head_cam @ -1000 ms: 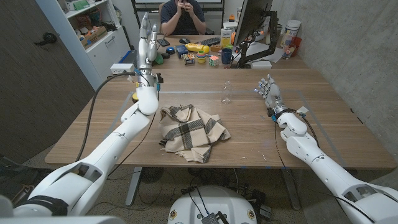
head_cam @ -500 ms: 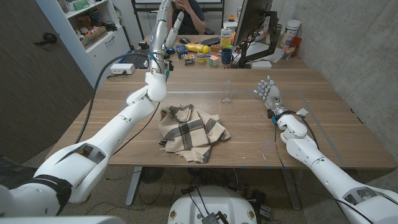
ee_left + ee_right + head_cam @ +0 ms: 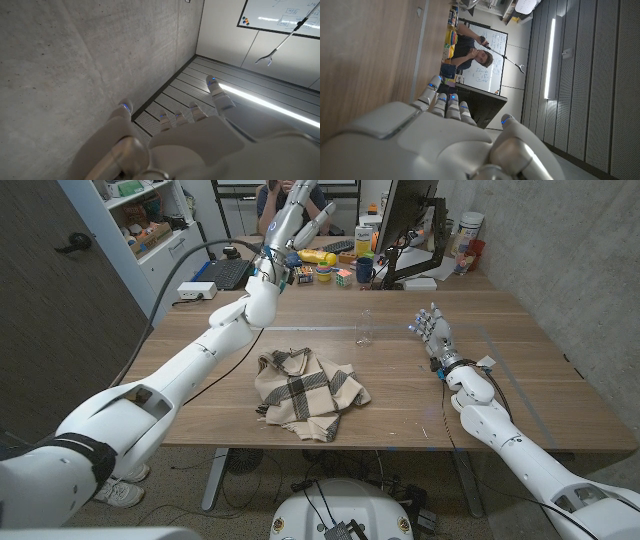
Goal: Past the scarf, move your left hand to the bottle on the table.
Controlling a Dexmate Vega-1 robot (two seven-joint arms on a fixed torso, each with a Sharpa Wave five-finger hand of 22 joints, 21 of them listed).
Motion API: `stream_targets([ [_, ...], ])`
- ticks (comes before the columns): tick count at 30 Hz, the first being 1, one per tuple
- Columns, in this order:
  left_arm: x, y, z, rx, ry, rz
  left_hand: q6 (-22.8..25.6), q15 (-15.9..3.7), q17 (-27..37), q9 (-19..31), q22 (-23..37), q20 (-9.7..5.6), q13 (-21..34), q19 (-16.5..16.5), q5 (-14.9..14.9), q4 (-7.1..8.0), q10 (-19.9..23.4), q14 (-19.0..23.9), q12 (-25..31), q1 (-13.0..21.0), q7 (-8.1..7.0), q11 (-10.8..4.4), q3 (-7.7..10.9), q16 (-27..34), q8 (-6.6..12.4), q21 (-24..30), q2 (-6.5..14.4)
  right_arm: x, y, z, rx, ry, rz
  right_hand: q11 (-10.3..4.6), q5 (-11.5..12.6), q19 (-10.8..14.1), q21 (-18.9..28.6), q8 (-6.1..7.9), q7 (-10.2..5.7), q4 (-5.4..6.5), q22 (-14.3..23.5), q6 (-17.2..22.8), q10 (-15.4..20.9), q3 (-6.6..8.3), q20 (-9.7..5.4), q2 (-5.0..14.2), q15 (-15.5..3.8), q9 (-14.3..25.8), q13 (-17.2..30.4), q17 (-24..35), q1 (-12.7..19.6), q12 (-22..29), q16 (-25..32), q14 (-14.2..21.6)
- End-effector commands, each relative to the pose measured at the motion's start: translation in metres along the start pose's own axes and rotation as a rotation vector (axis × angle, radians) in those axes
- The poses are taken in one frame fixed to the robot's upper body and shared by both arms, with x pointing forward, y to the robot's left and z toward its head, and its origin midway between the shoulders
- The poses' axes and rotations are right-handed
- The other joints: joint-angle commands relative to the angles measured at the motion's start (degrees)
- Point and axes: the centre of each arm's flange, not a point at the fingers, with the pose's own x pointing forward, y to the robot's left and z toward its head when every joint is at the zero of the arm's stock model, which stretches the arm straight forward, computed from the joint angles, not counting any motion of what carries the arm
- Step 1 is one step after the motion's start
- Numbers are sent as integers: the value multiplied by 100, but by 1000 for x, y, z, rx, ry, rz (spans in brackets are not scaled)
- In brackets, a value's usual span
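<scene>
The wooden counter (image 3: 400, 395) spreads across the head view, its far end crowded with small colourful items, a keyboard and a monitor stand, with a person (image 3: 290, 195) seated behind it. The robot's left arm reaches in a long line from the near left corner toward the far edge of the counter, and the left robot hand (image 3: 297, 215) is raised high above the far side, fingers extended upward and apart, holding nothing; in the left wrist view the same left robot hand (image 3: 175, 135) points its spread fingers at a concrete wall and a slatted ceiling with a light strip. The right arm lies along the right side of the counter, and the right robot hand (image 3: 432, 330) points level, away from the robot, near the counter's right-centre, fingers apart and empty; in the right wrist view that robot hand (image 3: 440, 135) shows its fingers loosely spread beside the wood grain. The plaid scarf (image 3: 308, 392), cream with dark stripes, lies crumpled near the middle of the counter toward the near edge. The bottle (image 3: 365, 328), small and clear, stands upright beyond the scarf, between the two robot hands, well apart from the left one and nearer the right.
</scene>
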Motion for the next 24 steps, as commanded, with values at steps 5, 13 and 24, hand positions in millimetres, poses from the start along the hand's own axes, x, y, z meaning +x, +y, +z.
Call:
stream_targets([
  [5,23,-26,8,101,-24,-342,-295,71,5,-18,-12,-7,-13,90,-27,-174,-487,-194,-32,86,-13,18,-69,-23,-47,-37,-198,-2,-1,-1,5,-6,-12,41,58,-50,-30,33,39,-5,19,-15,4,-26,10,119,27,15,26,33,-53,30,-9,0],
  [13,28,-48,6,142,-35,-556,-551,351,19,-15,-15,6,-11,-38,-66,-257,-700,-510,10,92,-7,43,-253,-55,-53,-105,-462,3,2,-2,8,-3,-3,23,59,-49,-47,33,41,-2,20,-13,5,-44,21,110,24,15,26,34,-63,29,-16,2],
  [24,30,-87,4,196,-38,-864,-1377,576,47,-13,-2,-1,9,-416,-65,-255,-1437,-1054,-3,67,-2,236,-632,-39,-91,-129,-829,3,1,-4,9,-1,-13,26,62,-64,-74,32,37,2,20,-18,-1,-71,39,96,27,14,26,35,-76,25,-25,3],
])
